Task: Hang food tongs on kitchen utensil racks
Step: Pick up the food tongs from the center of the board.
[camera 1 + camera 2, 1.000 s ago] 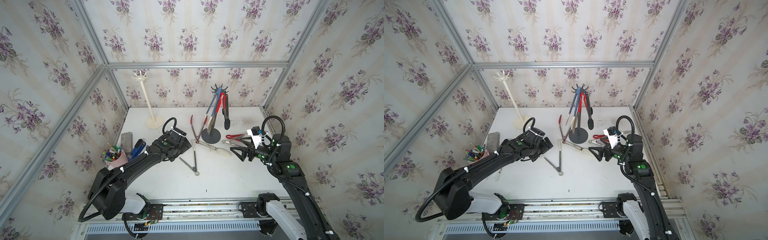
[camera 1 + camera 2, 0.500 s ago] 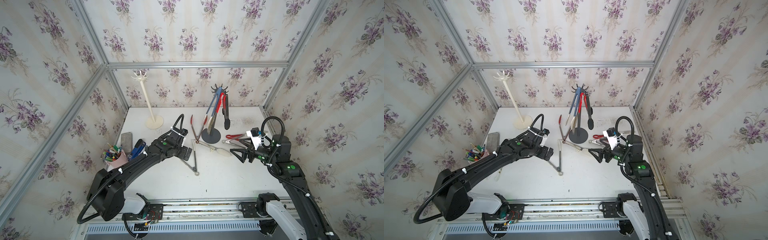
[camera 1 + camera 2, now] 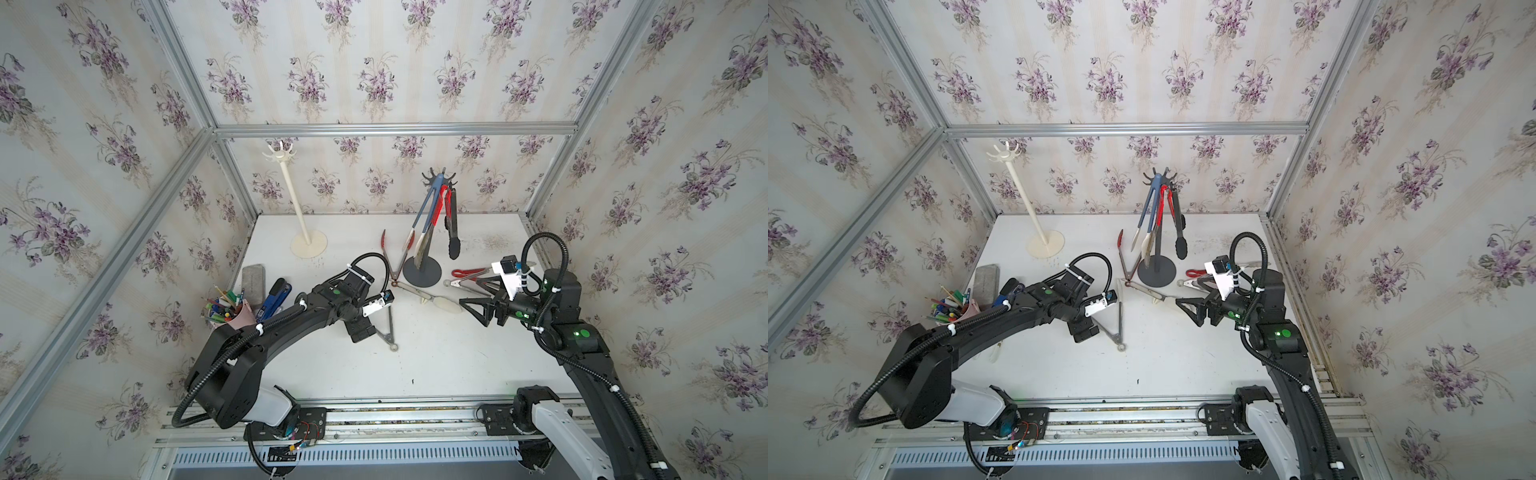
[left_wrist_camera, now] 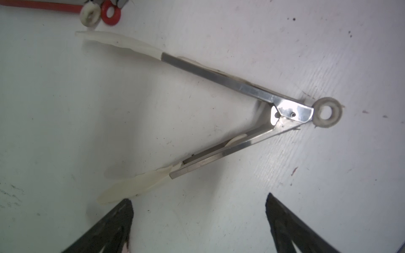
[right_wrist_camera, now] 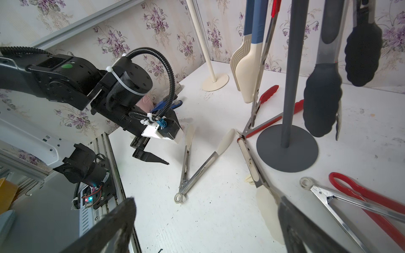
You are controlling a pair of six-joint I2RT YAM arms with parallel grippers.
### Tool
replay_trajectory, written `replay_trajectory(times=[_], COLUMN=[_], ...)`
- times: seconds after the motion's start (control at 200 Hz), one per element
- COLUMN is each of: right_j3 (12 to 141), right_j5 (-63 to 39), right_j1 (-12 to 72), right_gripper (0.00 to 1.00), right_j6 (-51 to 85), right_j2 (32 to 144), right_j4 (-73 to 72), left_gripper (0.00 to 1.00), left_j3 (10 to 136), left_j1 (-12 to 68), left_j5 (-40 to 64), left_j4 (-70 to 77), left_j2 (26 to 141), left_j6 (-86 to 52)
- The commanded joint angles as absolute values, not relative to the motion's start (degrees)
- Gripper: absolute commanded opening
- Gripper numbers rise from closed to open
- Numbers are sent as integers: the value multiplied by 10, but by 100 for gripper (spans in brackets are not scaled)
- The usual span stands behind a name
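Left gripper (image 4: 198, 202) has swung down beside the splayed steel tongs with cream silicone tips (image 4: 219, 77), which lie flat on the white counter (image 3: 436, 365). Its jaws are wide and empty. Right gripper (image 5: 206, 200) unchanged, jaws wide, empty. Cream-white hook rack (image 3: 296, 199) bare; dark grey hook rack (image 3: 422, 272) loaded. Grasp looks imminent.

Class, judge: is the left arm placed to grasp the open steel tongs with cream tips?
Probably yes: on the left arm the jaws stand open beside the steel cream-tipped tongs, nothing lying between.
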State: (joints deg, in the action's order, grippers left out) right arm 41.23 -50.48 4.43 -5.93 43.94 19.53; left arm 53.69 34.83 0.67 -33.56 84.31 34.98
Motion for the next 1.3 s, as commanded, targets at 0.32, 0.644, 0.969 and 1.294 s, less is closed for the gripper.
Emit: replay_trajectory(times=[0.32,0.644,0.969,1.294], right_j3=[410,410,410,412], right_j5=[-529,-529,-534,-533], right_j1=[46,47,48,48], right_gripper=[100,100,100,100], right_j6=[-52,-54,-45,-35], right_j2=[436,425,420,428], right_j4=[193,203,199,185], left_gripper=[94,90,65,30], left_j3=[546,562,573,570], left_j1=[350,361,373,380], left_j5=[4,9,14,39], left_j4=[-316,-301,-281,-290], left_j2=[913,960,986,992], left_j6=[447,456,429,414])
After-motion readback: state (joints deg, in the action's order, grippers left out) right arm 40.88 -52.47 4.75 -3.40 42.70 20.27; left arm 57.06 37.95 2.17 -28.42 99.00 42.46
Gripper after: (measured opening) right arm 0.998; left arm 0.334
